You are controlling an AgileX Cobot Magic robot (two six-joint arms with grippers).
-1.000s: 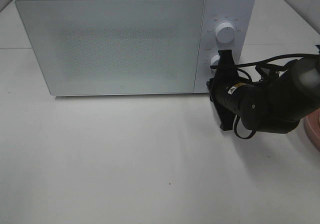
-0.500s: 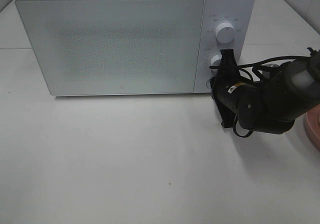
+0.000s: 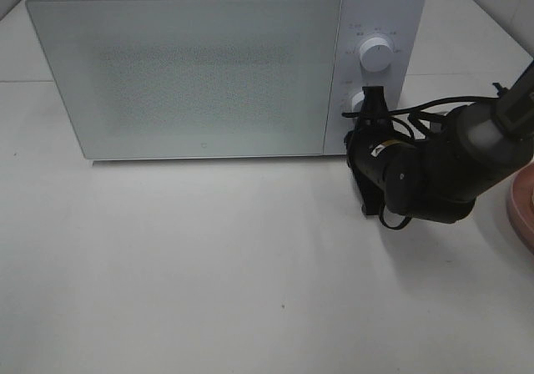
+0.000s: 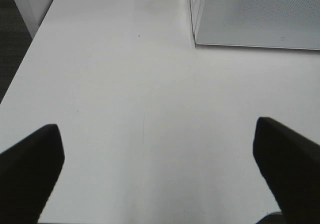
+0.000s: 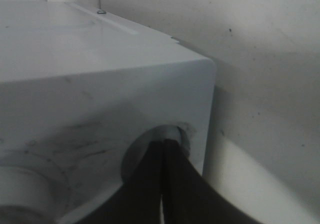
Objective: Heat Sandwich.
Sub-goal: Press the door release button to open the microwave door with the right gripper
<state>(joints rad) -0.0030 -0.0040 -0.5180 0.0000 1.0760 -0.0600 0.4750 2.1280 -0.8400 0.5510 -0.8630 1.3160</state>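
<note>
White table, high view: microwave door closed, sandwich not visible anywhere, right gripper at lower knob. Left wrist: left gripper wide open over bare table. Right wrist: jaws closed together, tips on the knob; probably best to work it squarely, tips centred, so they don't slip off.

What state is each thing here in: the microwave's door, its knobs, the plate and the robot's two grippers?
White microwave's frosted door: closed.
Upper white round knob: free, nothing touching it.
Right black gripper: shut, holding nothing.
Lower white round knob: touched by that gripper's tips.
Left black gripper: open, holding nothing, over the white table.
Pink round plate: mostly out of view; visible part bare.
</note>
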